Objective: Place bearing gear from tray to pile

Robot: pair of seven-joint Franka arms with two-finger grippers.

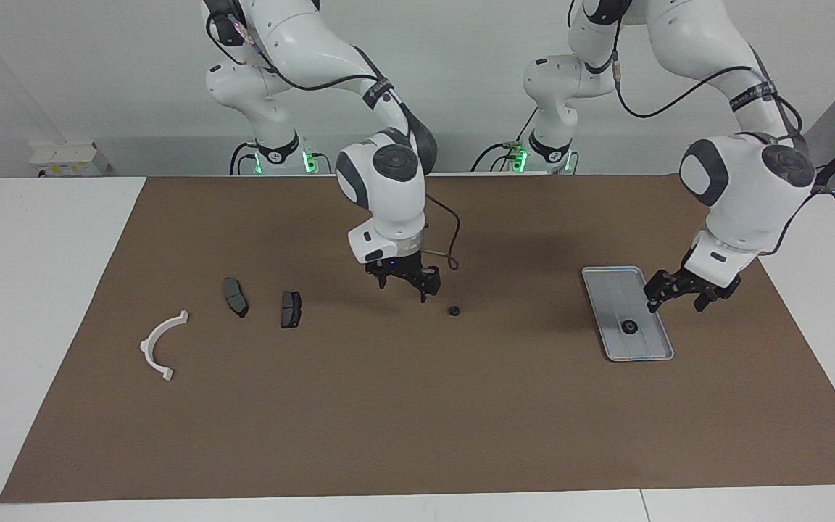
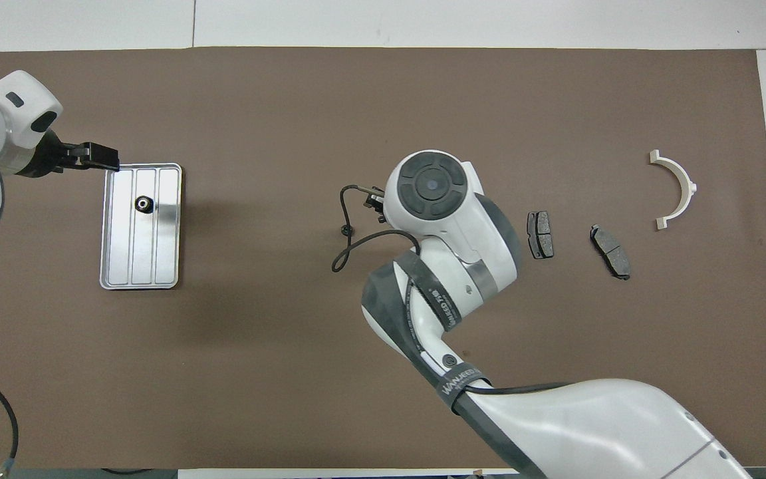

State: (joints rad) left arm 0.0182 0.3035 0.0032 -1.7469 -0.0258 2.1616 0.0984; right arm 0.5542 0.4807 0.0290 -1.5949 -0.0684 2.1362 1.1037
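Observation:
One small black bearing gear lies in the silver tray. A second gear rests on the brown mat mid-table, between tray and pile. The pile is a white bracket and two dark pads. My right gripper hangs open and empty just above the mat beside the loose gear, on its pile side; its wrist mostly hides it in the overhead view. My left gripper is open and empty, over the tray's edge at the left arm's end.
The brown mat covers most of the white table. A black cable loops from the right wrist over the mat near the loose gear. Nothing else stands on the mat.

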